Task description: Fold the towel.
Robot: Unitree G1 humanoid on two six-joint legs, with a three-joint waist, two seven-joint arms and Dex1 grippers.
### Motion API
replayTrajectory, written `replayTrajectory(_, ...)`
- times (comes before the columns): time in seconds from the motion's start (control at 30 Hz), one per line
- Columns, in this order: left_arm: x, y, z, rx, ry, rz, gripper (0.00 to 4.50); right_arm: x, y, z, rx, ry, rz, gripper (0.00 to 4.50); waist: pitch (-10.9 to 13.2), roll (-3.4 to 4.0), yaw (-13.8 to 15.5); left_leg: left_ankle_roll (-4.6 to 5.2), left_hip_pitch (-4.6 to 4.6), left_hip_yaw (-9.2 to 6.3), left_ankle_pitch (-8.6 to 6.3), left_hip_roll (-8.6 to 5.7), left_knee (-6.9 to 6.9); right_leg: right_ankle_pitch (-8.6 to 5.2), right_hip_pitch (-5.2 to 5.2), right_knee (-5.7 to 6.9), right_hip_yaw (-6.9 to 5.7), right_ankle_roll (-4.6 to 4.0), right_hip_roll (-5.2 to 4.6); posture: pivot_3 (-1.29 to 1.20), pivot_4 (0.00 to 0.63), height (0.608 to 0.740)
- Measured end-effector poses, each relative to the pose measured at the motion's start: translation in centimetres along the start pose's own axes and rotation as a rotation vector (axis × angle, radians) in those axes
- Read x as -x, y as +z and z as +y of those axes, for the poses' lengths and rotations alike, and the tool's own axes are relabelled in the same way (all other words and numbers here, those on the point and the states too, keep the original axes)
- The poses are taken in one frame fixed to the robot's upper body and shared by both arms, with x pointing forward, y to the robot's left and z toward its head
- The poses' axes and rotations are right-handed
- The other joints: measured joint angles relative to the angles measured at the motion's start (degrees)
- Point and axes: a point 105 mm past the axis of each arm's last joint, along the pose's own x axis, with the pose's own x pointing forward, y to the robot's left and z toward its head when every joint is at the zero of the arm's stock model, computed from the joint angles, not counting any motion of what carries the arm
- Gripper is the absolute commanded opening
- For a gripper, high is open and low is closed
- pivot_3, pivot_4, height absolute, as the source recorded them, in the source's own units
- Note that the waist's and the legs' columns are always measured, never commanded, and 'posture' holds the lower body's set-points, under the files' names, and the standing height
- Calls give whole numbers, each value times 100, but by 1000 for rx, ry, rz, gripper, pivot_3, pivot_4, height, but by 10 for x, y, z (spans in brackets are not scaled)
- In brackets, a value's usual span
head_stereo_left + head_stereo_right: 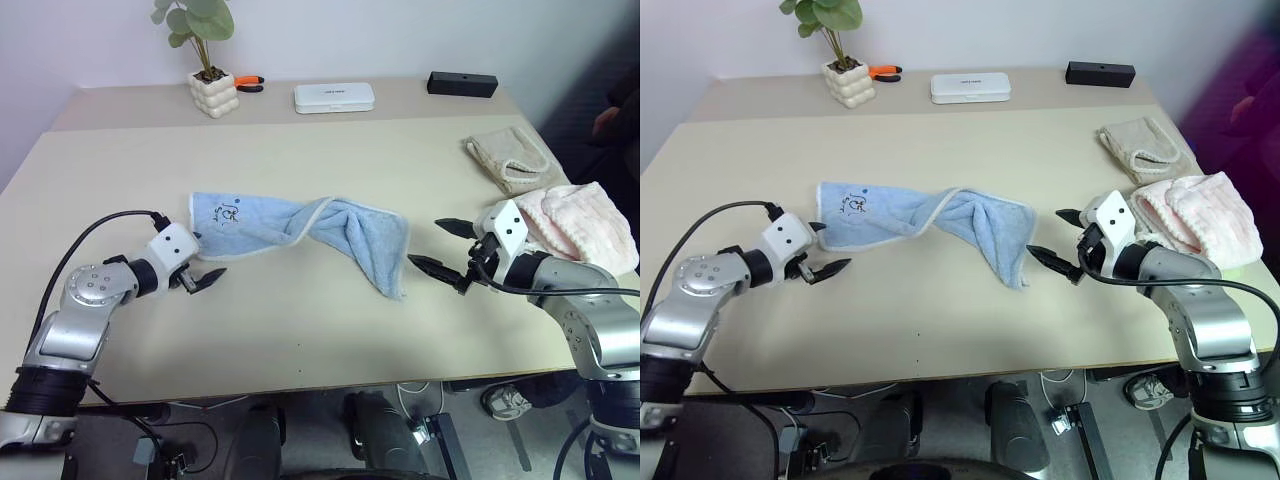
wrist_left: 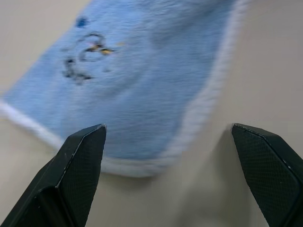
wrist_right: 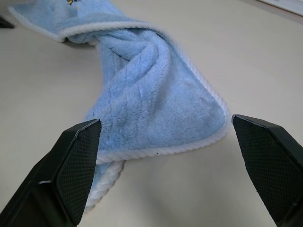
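Lying across the middle of the beige tabletop (image 1: 300,330), the towel (image 1: 300,228) is twisted about its midpoint, with its long axis running left to right. Its left end lies flat with the dark embroidered mark (image 1: 227,213) facing up; its right end fans out and drops toward the near edge in a point. The white hem shows along most edges, but the twist hides part of the cloth's underside and how the layers cross.

Nearest, the left gripper (image 1: 200,270) sits just in front of the towel's left corner, jaws spread wide and empty; in the left wrist view the hem corner lies between the fingertips (image 2: 83,156), apart from both. The right gripper (image 1: 445,248) stands just right of the towel's right end, jaws also wide apart and holding nothing, not touching the cloth.

Further right, a pale pink fluffy towel (image 1: 585,222) rests near the tabletop edge, partly behind the right arm. Beyond it lies a folded beige cloth (image 1: 505,160). Along the far edge stand a potted plant (image 1: 208,60) in a white knobbly pot, orange-handled pliers (image 1: 248,84) partly hidden behind the pot, a flat white case (image 1: 334,97) and a black box (image 1: 462,84).
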Motion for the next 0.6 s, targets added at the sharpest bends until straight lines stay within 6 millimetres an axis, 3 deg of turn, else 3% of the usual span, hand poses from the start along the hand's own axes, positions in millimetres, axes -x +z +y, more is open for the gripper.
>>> replayTrajectory(0.07, -3, -1, 4, -11, -3, -6, 3808, -1, 0, 0, -2, -10, -5, 4500, -1, 1, 0, 0, 1, 0, 0, 0, 0, 0, 0, 3, 0, 0, 0, 0, 150, 737)
replayTrajectory(0.13, -8, -2, 4, -8, -10, -18, 3034, -2, 1, 0, -8, -17, -13, 4500, -3, 5, 3, 0, 2, 0, 0, 0, 1, 0, 1, 4, 0, 0, 0, 0, 150, 737)
replayTrajectory(0.33, -17, -4, -5, 10, -48, -50, 9, -5, 7, -1, 2, -19, -33, 4500, -4, 7, 5, 0, 2, -1, 0, 0, 2, 0, 3, 6, 0, 0, 0, 0, 150, 737)
replayTrajectory(0.6, -9, -7, -9, 27, -40, -51, 9, -16, 10, 4, 13, 2, -39, 4500, -4, 8, -50, 0, 5, 0, 0, 2, 1, 1, 2, 8, 1, 0, 1, 0, 150, 737)
